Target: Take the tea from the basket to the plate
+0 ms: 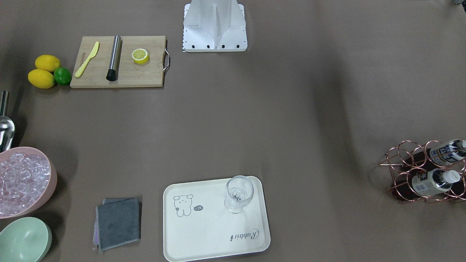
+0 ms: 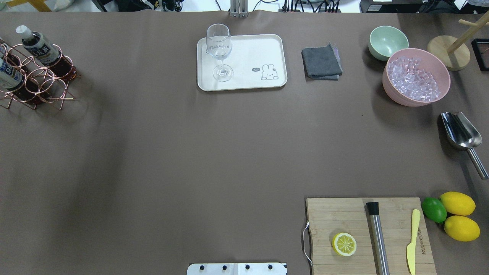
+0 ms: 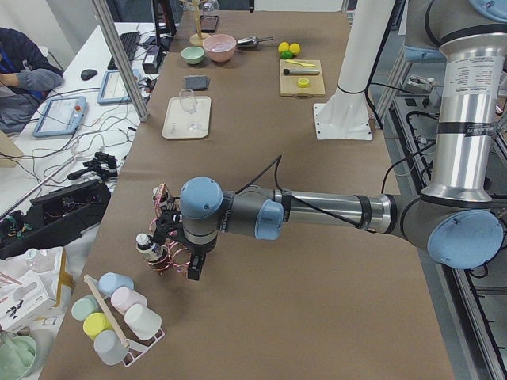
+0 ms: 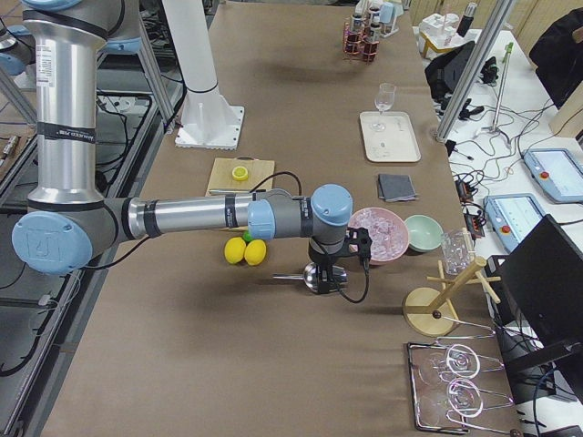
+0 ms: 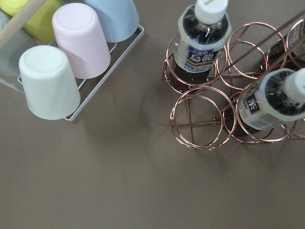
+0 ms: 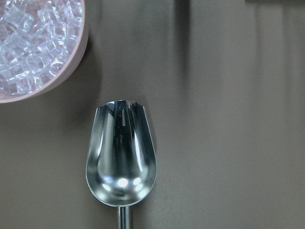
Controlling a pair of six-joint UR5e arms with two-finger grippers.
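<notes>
Copper-wire basket (image 5: 195, 119) holding tea bottles (image 5: 200, 45) upright in ring cells, long axis vertical, white caps up. Cream plate (image 1: 204, 233) carrying stemmed glass (image 1: 238, 194), well apart from basket. Left gripper (image 3: 181, 255) over basket, right gripper (image 4: 339, 273) over scoop (image 6: 121, 157); both open.

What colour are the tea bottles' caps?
White; the left wrist view shows it best on the tea bottle in the copper basket.

Overhead and front-facing cameras stare down from opposite desk (image 2: 172, 160) edges, sharing the plate (image 2: 252, 49), at 12 and 6 o'clock; wrist cameras look closely down.
</notes>
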